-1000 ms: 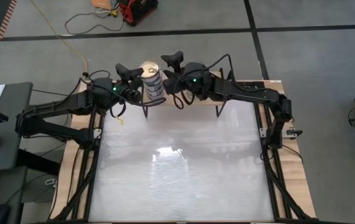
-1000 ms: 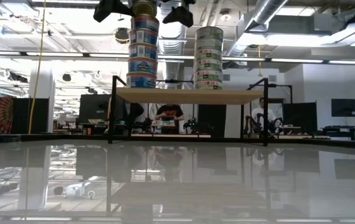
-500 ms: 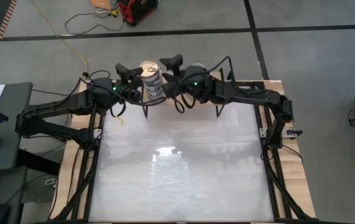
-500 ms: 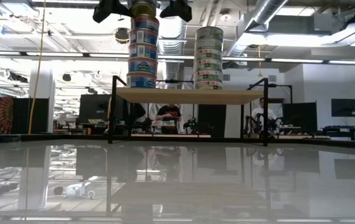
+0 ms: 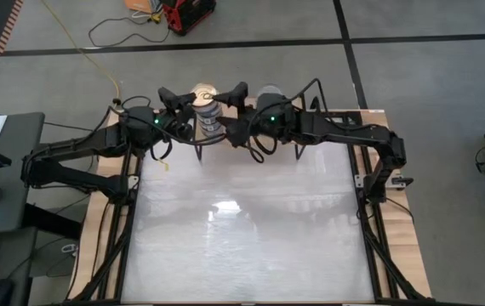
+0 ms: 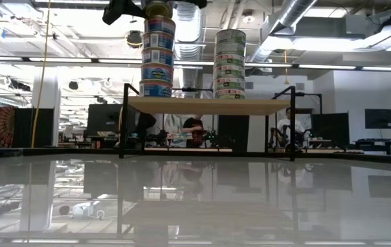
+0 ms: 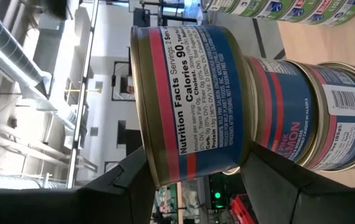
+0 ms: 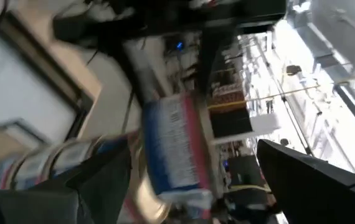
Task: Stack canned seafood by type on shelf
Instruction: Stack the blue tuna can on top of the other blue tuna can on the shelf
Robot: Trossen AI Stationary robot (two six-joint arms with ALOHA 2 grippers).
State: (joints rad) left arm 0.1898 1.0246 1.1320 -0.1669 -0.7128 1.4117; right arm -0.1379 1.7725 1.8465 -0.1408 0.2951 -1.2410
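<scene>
Left gripper (image 5: 193, 109) closed around the top can (image 7: 190, 102) of a tall stack (image 6: 157, 49), 1 dark finger (image 7: 134, 186) on each side of the blue-and-red label. Below that can, more cans of the same kind, standing on the wooden shelf (image 6: 202, 105); exact count hard to make out, about 4 showing in the low view, with the top one cut off at the frame edge along with the fingers.

Right gripper (image 5: 236, 106) spread wide just beside the same stack, on the side opposite the left fingers, grasping nothing. In its wrist view, the blue-and-red can sits blurred between the 2 dark fingers (image 8: 302, 180) with clear gaps either side; no contact visible.

A second stack (image 6: 230, 64), green-and-white labels, about 5 high, stands on the shelf beyond the right fingers, apart from both grippers. From above, mostly hidden under the right arm, only its silver top showing.

Shelf legs partly hidden behind both arms in the high view.
</scene>
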